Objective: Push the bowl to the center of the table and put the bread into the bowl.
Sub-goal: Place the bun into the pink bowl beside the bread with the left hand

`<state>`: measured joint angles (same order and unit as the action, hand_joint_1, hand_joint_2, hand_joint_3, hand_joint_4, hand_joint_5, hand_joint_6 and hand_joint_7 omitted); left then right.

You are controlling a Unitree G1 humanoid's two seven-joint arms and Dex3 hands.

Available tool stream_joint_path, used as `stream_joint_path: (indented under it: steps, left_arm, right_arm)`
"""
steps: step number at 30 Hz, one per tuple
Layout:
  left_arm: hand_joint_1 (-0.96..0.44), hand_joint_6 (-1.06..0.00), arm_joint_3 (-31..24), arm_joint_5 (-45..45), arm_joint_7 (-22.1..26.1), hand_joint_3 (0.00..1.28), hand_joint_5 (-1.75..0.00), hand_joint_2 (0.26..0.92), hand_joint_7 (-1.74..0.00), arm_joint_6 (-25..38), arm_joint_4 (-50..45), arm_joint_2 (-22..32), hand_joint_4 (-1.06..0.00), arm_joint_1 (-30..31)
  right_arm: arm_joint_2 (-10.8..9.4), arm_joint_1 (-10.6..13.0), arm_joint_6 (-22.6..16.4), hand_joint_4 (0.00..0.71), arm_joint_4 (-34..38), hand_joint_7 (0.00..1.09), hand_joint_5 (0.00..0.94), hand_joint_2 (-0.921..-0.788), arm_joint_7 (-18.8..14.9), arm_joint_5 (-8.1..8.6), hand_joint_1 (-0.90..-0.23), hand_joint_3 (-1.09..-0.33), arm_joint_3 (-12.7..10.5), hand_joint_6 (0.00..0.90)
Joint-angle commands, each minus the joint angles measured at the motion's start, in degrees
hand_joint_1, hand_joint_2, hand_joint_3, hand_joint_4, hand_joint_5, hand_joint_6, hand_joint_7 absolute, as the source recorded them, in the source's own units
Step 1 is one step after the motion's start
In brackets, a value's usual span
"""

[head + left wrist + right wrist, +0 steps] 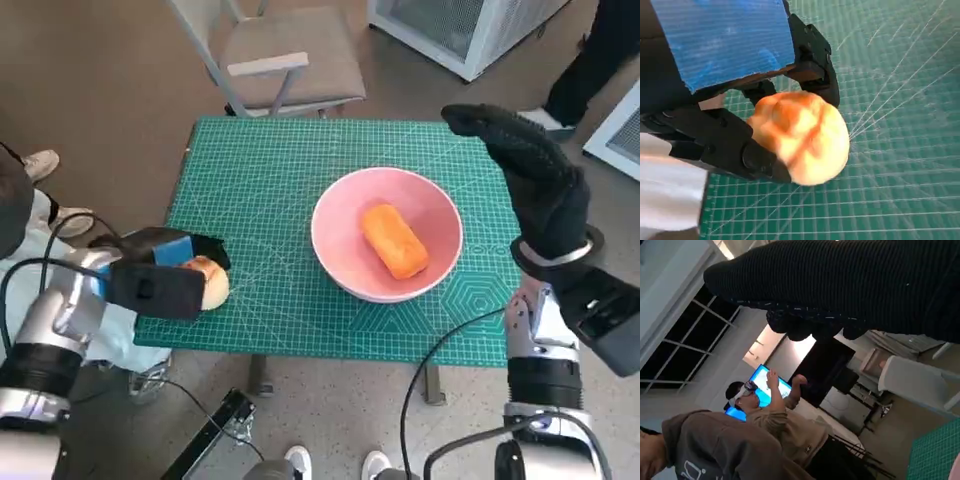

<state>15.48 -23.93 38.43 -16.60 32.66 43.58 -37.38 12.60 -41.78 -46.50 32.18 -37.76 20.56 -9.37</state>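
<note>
A pink bowl (330,205) stands right of the middle of the green cutting mat (260,170), with an orange bread loaf (393,240) lying inside it. At the mat's near left edge my left hand (160,272) grips a round pale bread roll (210,284). The left wrist view shows the roll (802,137) held between the black fingers (725,145) just above the mat (900,75), below the left hand's blue-taped back (730,45). My right hand (530,170) is raised above the table's right edge, fingers stretched out and holding nothing. The right wrist view shows the glove (850,285) against the room.
A grey chair (285,55) stands behind the table and a white cabinet (460,30) at the back right. A person's legs (590,60) are at the upper right, a shoe (40,163) at the left. People (715,450) appear in the right wrist view.
</note>
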Motion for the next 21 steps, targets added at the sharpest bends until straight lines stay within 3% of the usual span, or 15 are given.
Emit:
stream_joint_path:
  steps: [1,9,15,21]
  left_arm:
    - [0.00,-0.60,-5.30,5.50,-0.59,0.09,-1.25,0.920,-1.14,-1.34,-5.71,0.47,-0.66,-4.39]
    - [0.00,-0.64,-8.44,8.61,-6.57,0.07,-1.19,0.920,-1.14,-5.74,-8.76,-4.34,-0.68,-11.28]
    - [0.00,-0.64,-6.11,5.88,-11.04,0.07,-1.17,0.920,-1.16,-5.88,-9.68,-9.36,-0.68,-15.58]
    - [0.00,-0.63,-2.65,2.66,-14.81,0.06,-1.14,0.920,-1.18,-9.90,-4.88,-14.11,-0.69,-19.67]
  right_arm:
    - [0.02,-0.11,0.09,0.270,0.79,0.66,0.001,-0.921,-0.66,0.37,-0.643,-0.700,0.00,-0.001]
    - [0.05,-0.86,-0.31,0.267,1.83,0.65,0.000,-0.921,-0.74,-0.03,-0.645,-0.700,0.18,-0.001]
    - [0.02,-0.86,-0.44,0.265,1.45,0.64,0.000,-0.921,-0.60,-0.31,-0.644,-0.702,0.49,-0.001]
    - [0.24,-0.72,-0.96,0.264,1.48,0.64,0.000,-0.921,-0.44,-0.66,-0.644,-0.705,0.56,-0.001]
